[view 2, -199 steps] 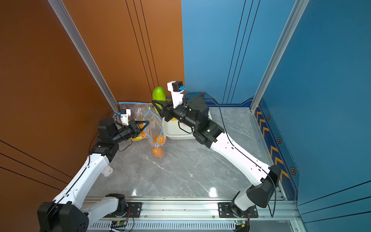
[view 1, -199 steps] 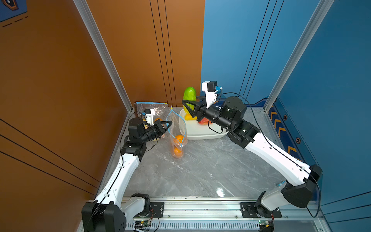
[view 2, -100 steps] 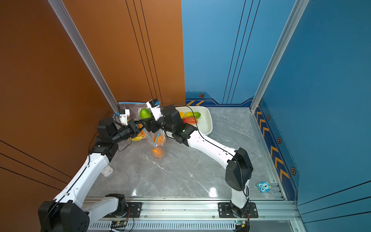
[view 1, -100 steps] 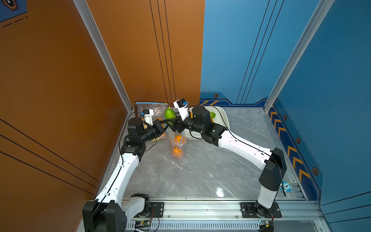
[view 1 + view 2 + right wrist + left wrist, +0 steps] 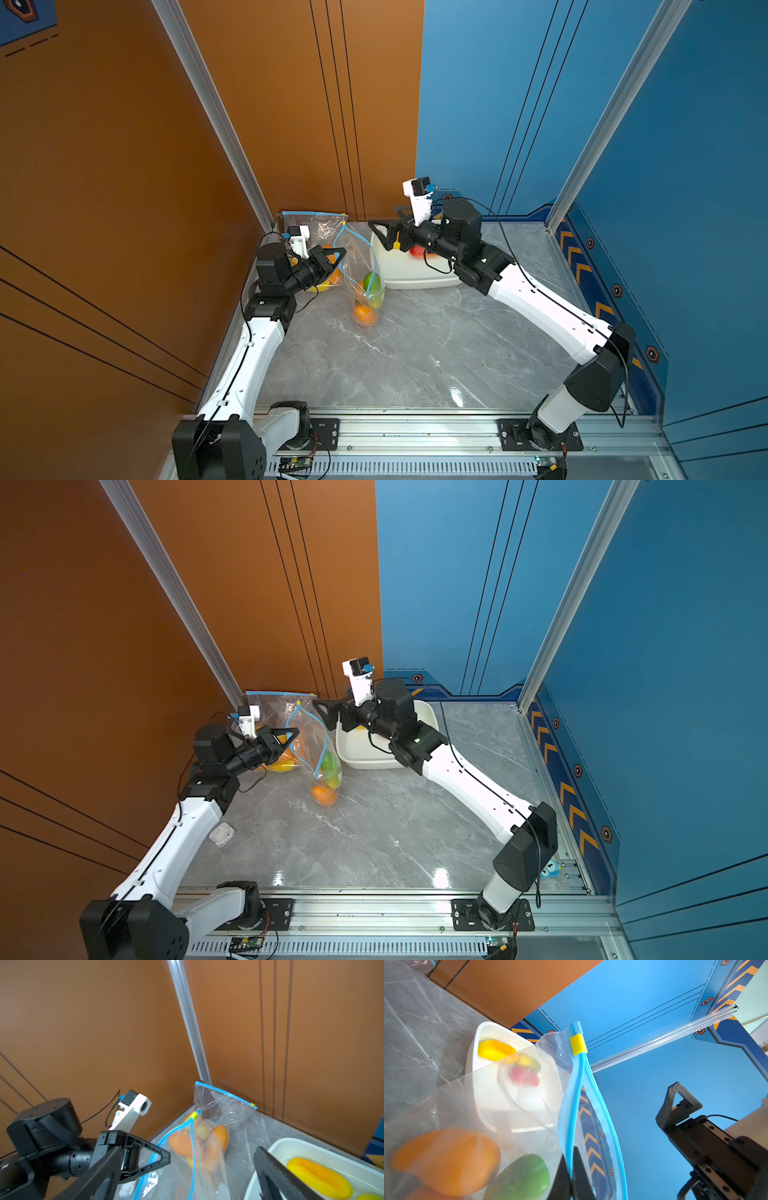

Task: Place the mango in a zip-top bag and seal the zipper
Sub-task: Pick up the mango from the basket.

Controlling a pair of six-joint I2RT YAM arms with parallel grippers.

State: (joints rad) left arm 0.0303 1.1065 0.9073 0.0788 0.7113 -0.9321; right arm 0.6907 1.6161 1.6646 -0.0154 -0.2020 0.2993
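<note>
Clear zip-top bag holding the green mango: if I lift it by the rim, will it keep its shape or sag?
Probably sags: the clear zip-top bag is thin wrinkled film, upright only where the left end effector pinches its blue zipper rim. Likely bottom-heavy: the green mango and orange fruit sit low. Pushed, it would likely fold rather than slide.

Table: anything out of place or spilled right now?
No spill. Two strays: a small white object lies beside the left arm, and a blue toy sits at the table edge, partly hidden by the right arm. The bag hangs unsealed from the left gripper, mango inside.
</note>
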